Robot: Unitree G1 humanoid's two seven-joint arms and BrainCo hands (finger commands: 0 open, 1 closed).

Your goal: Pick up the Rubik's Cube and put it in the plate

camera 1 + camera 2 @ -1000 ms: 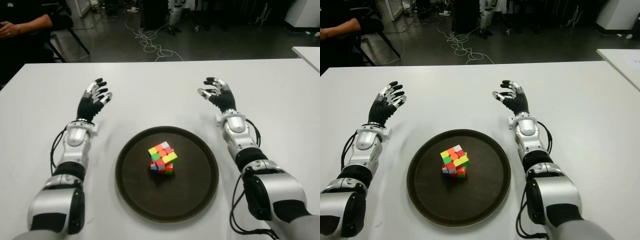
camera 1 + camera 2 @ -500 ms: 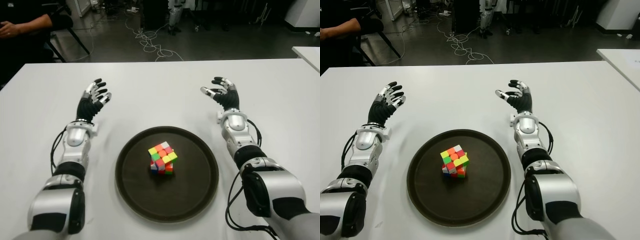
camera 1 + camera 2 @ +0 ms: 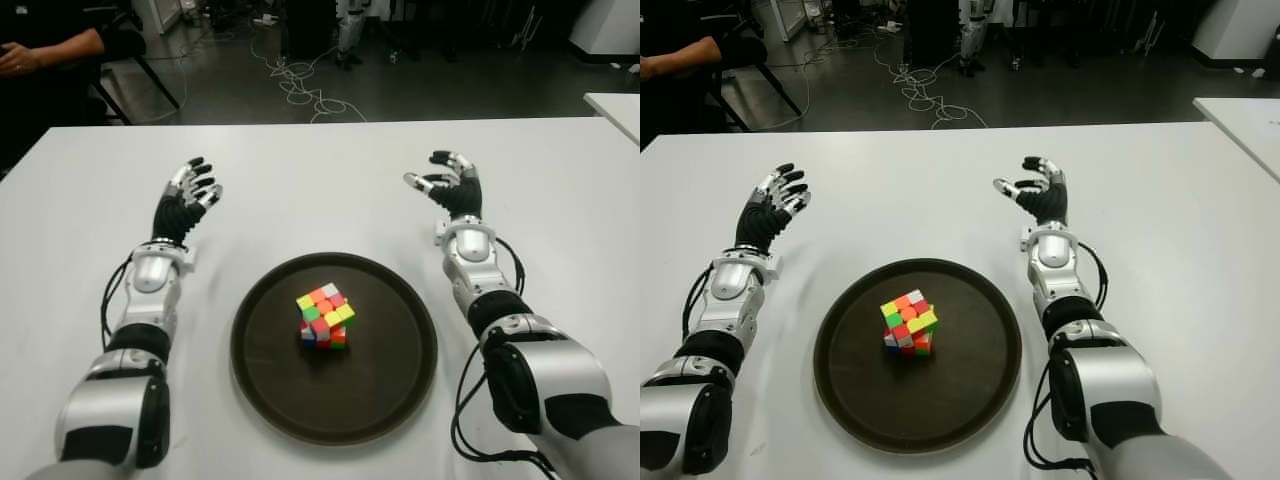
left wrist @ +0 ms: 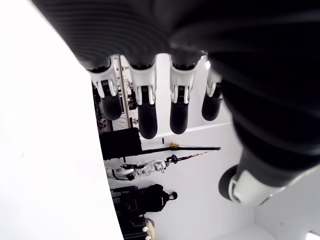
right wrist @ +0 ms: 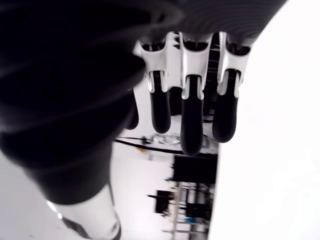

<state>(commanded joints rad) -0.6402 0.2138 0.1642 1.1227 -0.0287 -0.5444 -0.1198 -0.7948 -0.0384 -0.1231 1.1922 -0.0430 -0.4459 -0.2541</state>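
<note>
The cube [image 3: 325,317] sits inside the dark plate [image 3: 395,395] on the white table [image 3: 300,190], apparently leaving nothing to do. The left hand [image 3: 186,198] and right hand [image 3: 447,184] flank the plate, fingers spread, holding nothing.

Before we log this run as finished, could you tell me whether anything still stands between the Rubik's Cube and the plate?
Nothing visible does: the Rubik's Cube already sits inside the plate. The left hand and right hand are open, apart from it.
</note>
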